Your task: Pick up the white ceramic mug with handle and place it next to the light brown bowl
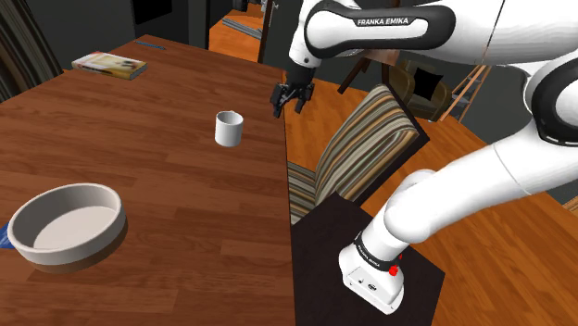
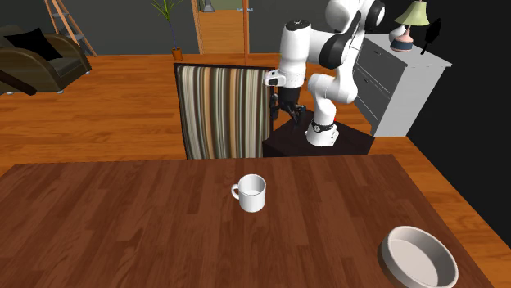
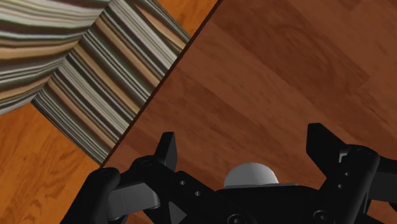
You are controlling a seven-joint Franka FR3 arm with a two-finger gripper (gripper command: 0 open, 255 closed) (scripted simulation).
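At the brown table (image 1: 167, 185), the arm hangs its hand (image 1: 288, 109) downward above the edge, spread, empty, near the mug (image 1: 229, 129)

A reddish-brown wooden table (image 2: 123, 221) spread across the foreground, with a brown-and-cream striped upholstered chair (image 2: 221, 110) tucked at its far edge. Orange wooden floor (image 2: 106, 106) ran behind. A dark armchair (image 2: 37, 53) sat at the second exterior view's left, and at its right a grey chest of drawers (image 2: 405, 82) carried a green-shaded lamp (image 2: 416, 12).
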